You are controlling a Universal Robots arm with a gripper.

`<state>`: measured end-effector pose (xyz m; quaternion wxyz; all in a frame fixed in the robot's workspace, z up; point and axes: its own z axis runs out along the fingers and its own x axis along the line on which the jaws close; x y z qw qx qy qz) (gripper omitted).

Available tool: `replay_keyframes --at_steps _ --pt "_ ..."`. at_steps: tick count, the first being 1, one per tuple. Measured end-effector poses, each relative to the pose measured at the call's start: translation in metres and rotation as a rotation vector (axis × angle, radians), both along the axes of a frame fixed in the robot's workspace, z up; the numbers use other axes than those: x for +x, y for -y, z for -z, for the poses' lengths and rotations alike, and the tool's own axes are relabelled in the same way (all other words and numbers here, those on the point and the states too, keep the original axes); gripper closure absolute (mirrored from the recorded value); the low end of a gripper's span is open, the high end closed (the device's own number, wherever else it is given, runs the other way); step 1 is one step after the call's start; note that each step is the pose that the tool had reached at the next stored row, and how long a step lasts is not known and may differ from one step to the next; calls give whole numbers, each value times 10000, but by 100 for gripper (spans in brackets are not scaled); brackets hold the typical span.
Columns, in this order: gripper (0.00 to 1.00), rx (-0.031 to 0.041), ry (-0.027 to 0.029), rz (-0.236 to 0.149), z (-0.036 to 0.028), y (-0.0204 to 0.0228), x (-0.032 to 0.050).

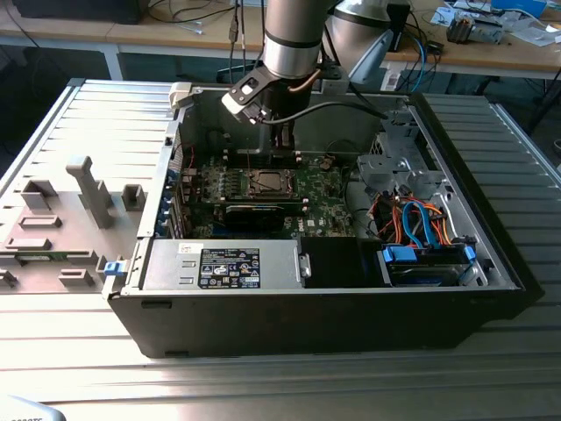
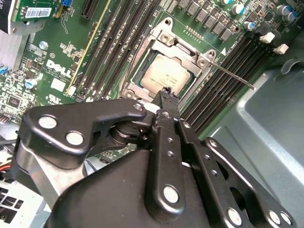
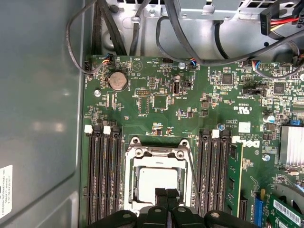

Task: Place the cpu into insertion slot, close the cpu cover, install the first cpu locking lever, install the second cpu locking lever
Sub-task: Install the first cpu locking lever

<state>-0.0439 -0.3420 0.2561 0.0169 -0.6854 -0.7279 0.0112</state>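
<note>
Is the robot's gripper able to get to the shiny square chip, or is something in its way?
Probably yes. The gripper hangs just over the cpu, with nothing between them. The cpu cover frames the chip's edges, so likely only its top is reachable.

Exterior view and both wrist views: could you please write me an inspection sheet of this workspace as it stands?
Surface: slatted metal table carrying an open computer case.
Job's things: the cpu lies flat in the window of the cover, which is down around it; a thin lever sticks out across the memory slots.
Clutter: grey plastic fixtures on the table, at the exterior view's left.
Grippers: the gripper, fingers shut, has its tips over the cpu's edge; contact cannot be told.
Cables: orange and blue cables inside the case; black cables beside the board.
Surroundings: workbench behind, with loose gear.
</note>
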Motion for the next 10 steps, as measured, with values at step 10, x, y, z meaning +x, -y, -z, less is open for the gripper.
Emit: replay_keyframes --at_steps 10 --pt "89 0 0 -413 0 0 0"
